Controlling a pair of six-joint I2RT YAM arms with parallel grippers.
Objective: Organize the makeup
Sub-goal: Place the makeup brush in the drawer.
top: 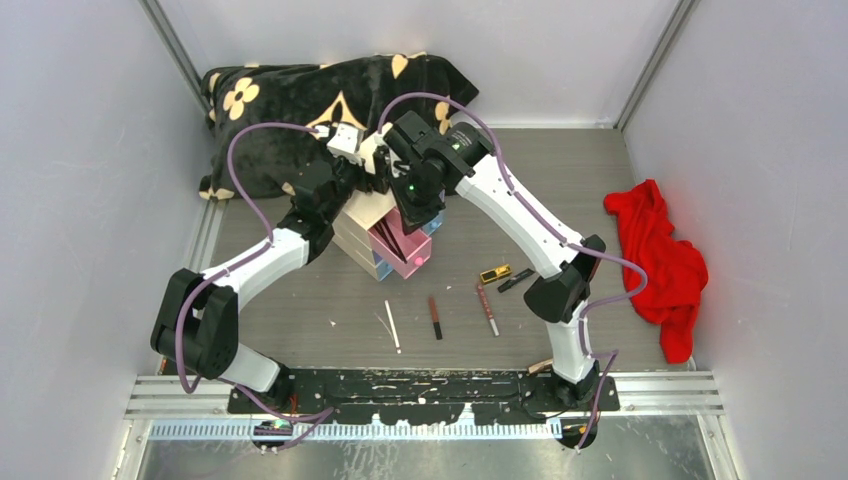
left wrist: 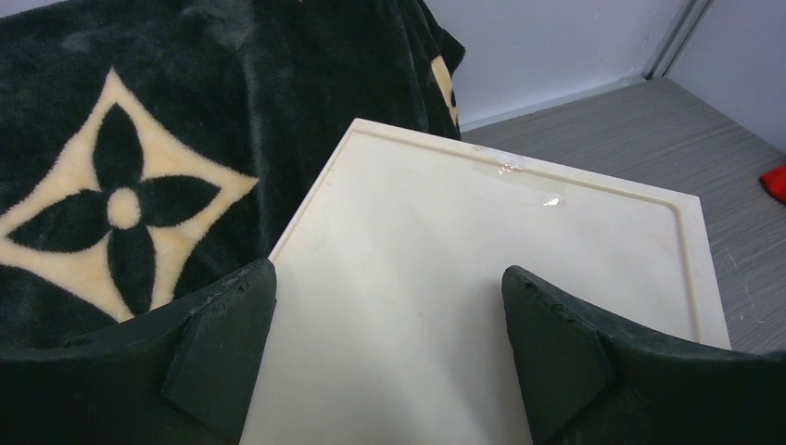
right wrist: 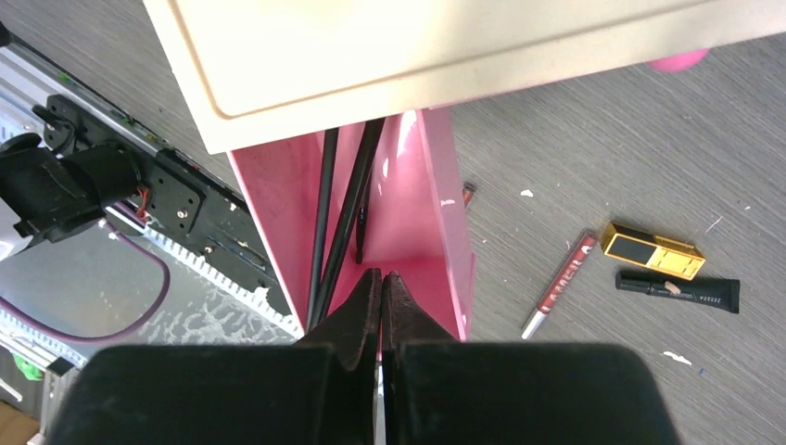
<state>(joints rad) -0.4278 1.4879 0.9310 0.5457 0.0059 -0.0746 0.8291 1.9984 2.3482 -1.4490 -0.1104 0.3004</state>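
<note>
The cream box (left wrist: 482, 269) stands mid-table with its pink drawer (right wrist: 408, 204) pulled out toward the front. Three thin black pencils (right wrist: 326, 209) lie inside the drawer. My right gripper (right wrist: 381, 276) is shut with nothing between its fingers, tips well above the drawer. My left gripper (left wrist: 389, 271) hangs open over the box's flat top, holding nothing. On the table lie a white pencil (top: 392, 325), a red-brown pencil (top: 435, 317), a red pencil with a white tip (right wrist: 561, 283), a gold tube (right wrist: 652, 250) and a black tube (right wrist: 677, 290).
A black blanket with cream flower shapes (top: 320, 100) is bunched behind the box at the back left. A red cloth (top: 660, 265) lies at the right wall. The arms' black base rail (top: 430, 385) runs along the near edge. Grey walls close in both sides.
</note>
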